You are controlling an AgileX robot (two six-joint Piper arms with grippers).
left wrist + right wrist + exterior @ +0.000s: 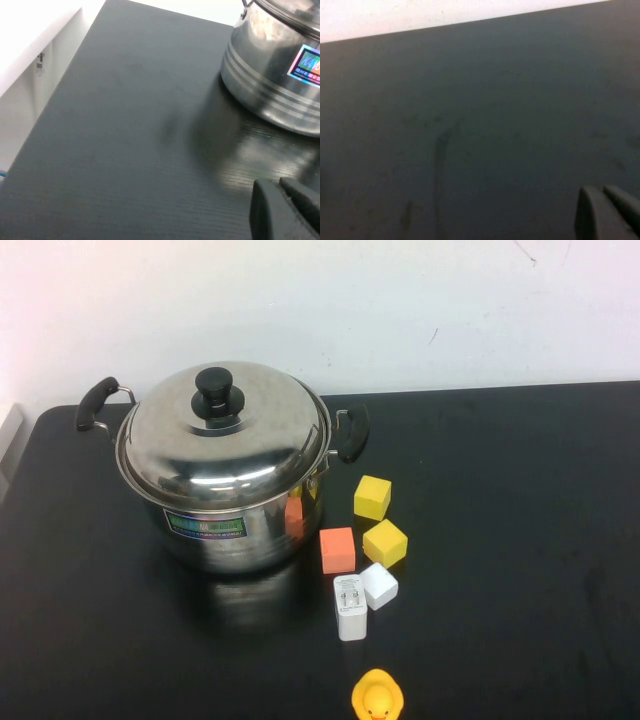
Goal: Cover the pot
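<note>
The shiny steel pot (235, 525), with black side handles and a green-blue label, stands at the table's left middle. The domed steel lid (225, 430) with a black knob (216, 395) rests on top of it and covers its mouth. Neither gripper shows in the high view. In the left wrist view my left gripper (277, 184) is shut and empty, low over the black table, a short way from the pot's wall (270, 75). In the right wrist view my right gripper (601, 190) is shut and empty over bare black table; no pot shows there.
Right of the pot lie two yellow cubes (372, 497) (385, 542), an orange cube (337, 550), a white cube (379, 585) and a white charger (350, 608). A yellow rubber duck (377, 698) sits at the front edge. The table's left edge (45, 110) runs beside a white wall.
</note>
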